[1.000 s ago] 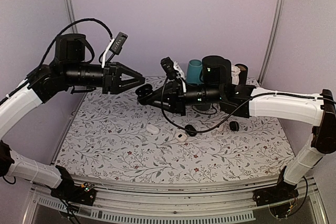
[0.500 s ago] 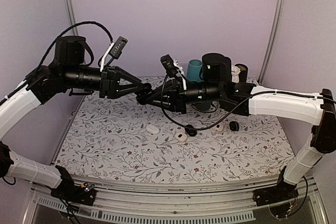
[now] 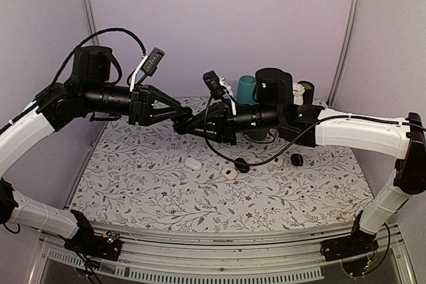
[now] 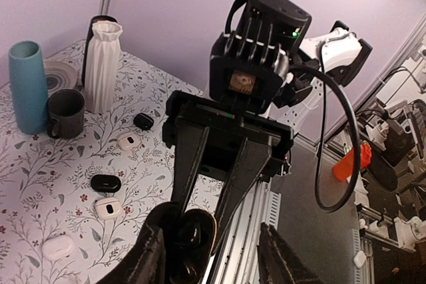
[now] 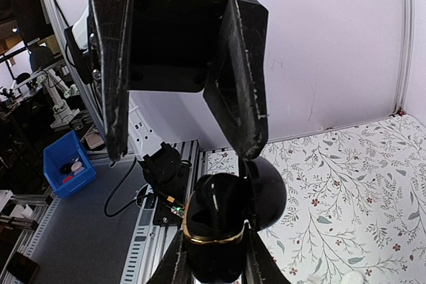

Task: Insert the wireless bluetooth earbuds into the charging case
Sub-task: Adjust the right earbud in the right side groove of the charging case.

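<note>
Right pincer (image 5: pixel 214 257) clenched on open black charging case (image 5: pixel 219 221), mid-air above counter (image 3: pixel 166 197). Left pincer (image 5: pixel 183 151) half open, one finger against the lid (hinged back). Earbuds: cannot make out.

Both arms raised and levelled, left tool (image 3: pixel 178 110) half open, right tool (image 3: pixel 185 123) clamped, tips nearly touching
</note>
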Tool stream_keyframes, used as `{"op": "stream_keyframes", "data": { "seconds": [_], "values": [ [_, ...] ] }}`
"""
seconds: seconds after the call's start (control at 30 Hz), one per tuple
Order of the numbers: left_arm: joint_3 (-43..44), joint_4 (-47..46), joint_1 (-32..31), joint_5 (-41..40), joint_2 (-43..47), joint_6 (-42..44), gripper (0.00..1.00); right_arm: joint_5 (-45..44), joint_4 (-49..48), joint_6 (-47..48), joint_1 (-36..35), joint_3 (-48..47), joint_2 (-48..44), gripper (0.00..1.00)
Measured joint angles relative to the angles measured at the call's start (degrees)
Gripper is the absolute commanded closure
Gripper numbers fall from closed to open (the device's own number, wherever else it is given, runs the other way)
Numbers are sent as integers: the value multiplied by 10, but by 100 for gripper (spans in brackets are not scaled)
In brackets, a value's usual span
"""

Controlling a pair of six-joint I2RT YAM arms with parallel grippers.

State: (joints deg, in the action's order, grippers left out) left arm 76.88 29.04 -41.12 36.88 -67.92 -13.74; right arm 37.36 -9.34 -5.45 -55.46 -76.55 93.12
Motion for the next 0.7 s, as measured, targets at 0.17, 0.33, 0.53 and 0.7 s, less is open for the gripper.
{"op": "stream_keyframes", "data": {
  "seconds": [0.17,0.33,0.53,0.7],
  "values": [
    [0,0,0,4,1,0,52,-3,0,1,0,0,1,97],
    [0,1,0,13,4,0,52,-7,2,1,0,-4,7,97],
    [0,5,0,12,9,2,52,-9,4,0,0,-9,9,97],
    [0,14,-1,6,8,4,52,-8,4,1,0,-11,9,97]
  ]
}}
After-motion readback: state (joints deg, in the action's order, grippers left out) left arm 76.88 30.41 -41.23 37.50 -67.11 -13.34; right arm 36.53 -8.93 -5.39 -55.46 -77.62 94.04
